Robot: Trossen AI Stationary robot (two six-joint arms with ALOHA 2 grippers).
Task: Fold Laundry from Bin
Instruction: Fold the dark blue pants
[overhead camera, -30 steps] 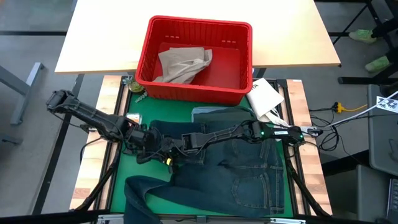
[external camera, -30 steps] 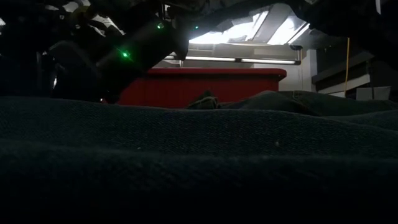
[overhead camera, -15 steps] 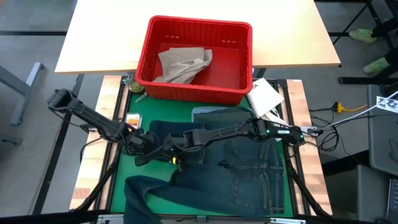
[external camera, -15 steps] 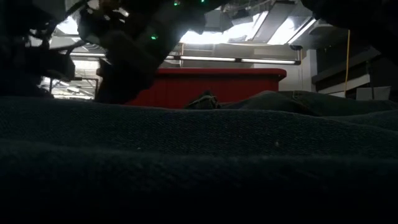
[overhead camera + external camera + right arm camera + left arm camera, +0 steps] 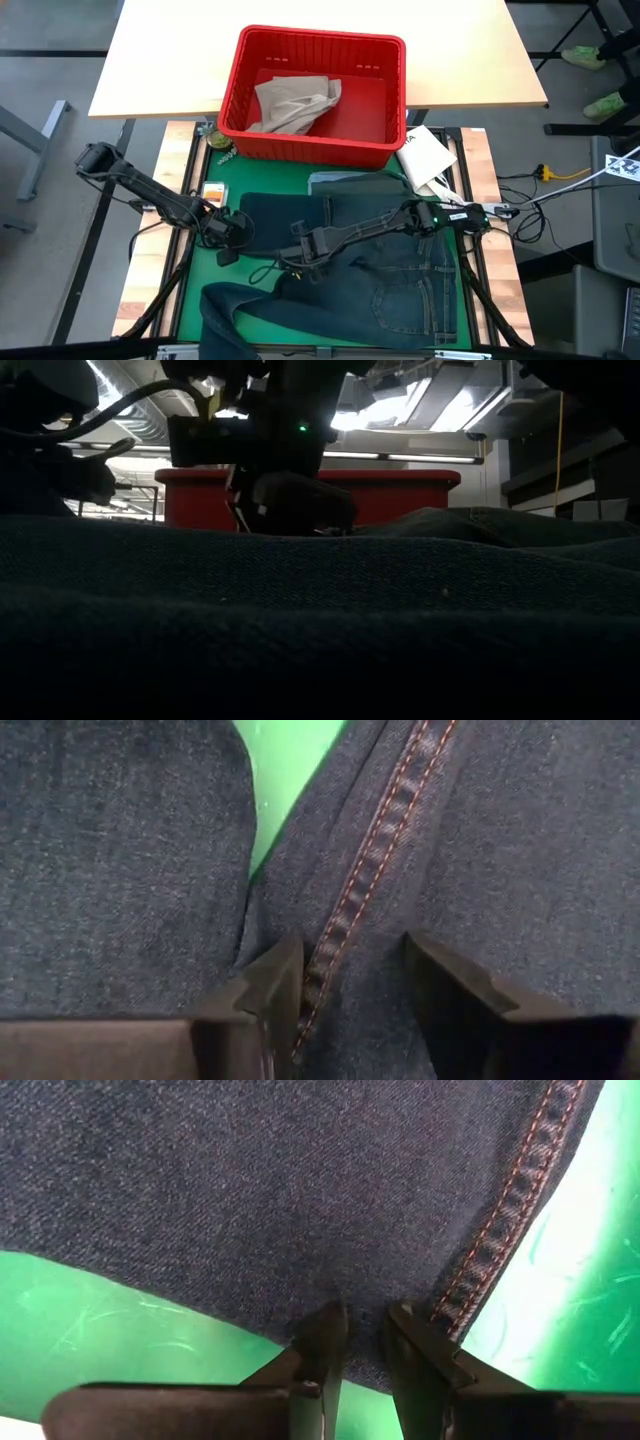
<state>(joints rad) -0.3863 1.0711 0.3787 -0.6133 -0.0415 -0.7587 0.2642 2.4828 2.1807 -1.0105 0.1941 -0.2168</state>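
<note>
The dark blue jeans [image 5: 400, 270] lie spread on the green mat [image 5: 215, 275], with one leg folded across the far left. My left gripper [image 5: 232, 243] [image 5: 365, 1330] points down at that leg's left corner, shut on the denim edge. My right gripper [image 5: 305, 252] [image 5: 355, 980] points down over the jeans' middle. It is open, with its fingers on either side of an orange-stitched seam [image 5: 375, 870]; I cannot tell whether they touch the cloth. The red bin [image 5: 312, 150] stands at the far side with tan trousers [image 5: 295, 105] lying in it. My left gripper pinches the edge of the folded jeans leg [image 5: 362, 1295] between its two fingers, beside the orange-stitched hem [image 5: 500, 1210] at the leg's corner. The fingers come from above, pointing down. The denim lies flat on the mat; one layer or several, I cannot tell.
A white flat packet [image 5: 425, 155] lies at the bin's right corner. A pale grey-blue cloth [image 5: 345, 181] peeks out from under the jeans' far edge. A small card [image 5: 212, 190] sits at the mat's far left. Bare green mat shows to the left of the jeans.
My left gripper has sunk onto the left corner of the folded jeans leg. My right gripper has gone toward the table's right, away from the left gripper, and has tipped over so that it points down onto the jeans' middle.
</note>
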